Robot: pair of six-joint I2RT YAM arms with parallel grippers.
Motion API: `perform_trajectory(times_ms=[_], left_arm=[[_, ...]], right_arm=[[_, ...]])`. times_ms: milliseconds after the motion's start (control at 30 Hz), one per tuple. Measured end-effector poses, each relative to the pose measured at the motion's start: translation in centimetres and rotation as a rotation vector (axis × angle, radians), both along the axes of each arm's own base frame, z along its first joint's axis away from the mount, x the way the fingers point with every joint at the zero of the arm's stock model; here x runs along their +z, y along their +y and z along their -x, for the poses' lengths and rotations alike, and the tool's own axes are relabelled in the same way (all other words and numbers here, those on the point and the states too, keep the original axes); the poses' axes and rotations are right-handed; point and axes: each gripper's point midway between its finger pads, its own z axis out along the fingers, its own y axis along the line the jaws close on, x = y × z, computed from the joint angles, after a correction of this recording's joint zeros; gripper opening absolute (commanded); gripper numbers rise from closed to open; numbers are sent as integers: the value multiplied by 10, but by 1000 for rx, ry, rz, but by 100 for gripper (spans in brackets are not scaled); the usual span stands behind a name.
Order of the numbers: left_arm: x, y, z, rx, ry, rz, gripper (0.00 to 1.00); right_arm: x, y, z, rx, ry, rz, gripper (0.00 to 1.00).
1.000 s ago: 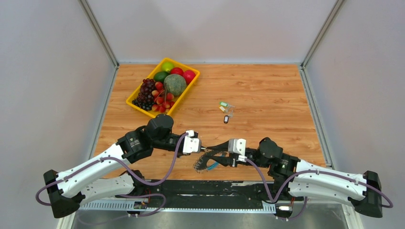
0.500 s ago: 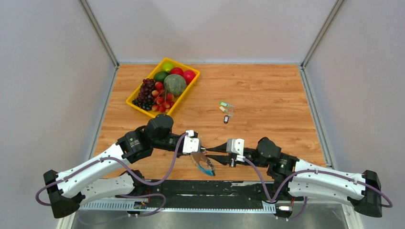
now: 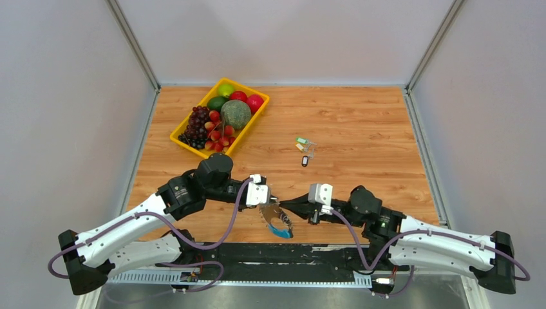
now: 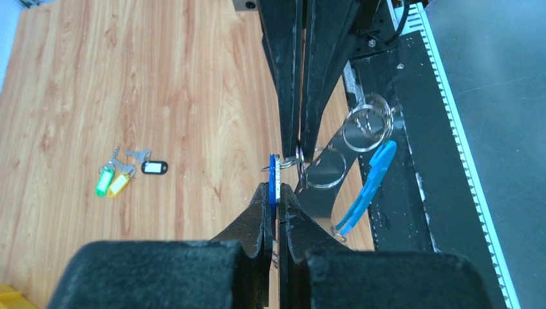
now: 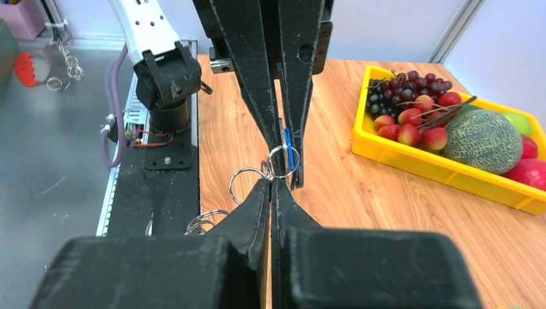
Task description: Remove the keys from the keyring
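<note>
Now right end effector has closed, seemingly pinching keyring.

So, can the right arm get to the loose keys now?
Likely not at once. The table up to the loose keys looks bare, but the right gripper is shut on the keyring, which the left gripper holds by its blue tag. It must let go first.

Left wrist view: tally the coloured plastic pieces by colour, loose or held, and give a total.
Green tag: 1
Yellow tag: 1
Black tag: 1
Dark blue tag, edge-on: 1
Light blue strip, hanging by the rings: 1
Total: 5
</note>
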Motion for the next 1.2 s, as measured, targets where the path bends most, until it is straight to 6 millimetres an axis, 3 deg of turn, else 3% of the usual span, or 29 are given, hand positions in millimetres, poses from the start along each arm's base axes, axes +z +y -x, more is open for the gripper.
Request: perform_trajectory(times_ms=[200,533,733,900,1067,1200], left_arm=[[4,-3,0,-8,-9,20,0],[3,-7,-4,-10,-5,22,0],[-16,-12,-16,29,10,-38,0],[-27,-16,-24,69,-1,-80,0],[-37,-11,-39,164,-25,-139,0],[-52,5,-57,301,-34,-226,0]], right_arm=[[14,-17,1,-41,32,-171,0],[20,-14,-14,-118,90,-291,0],[33,-22,-26,-195,103,-370,0],[26,-28,-35,-261,155,-366,0],[20,-50,-50,-387,203,-373,0],[23,-84,-70,-565,249,-437,0]])
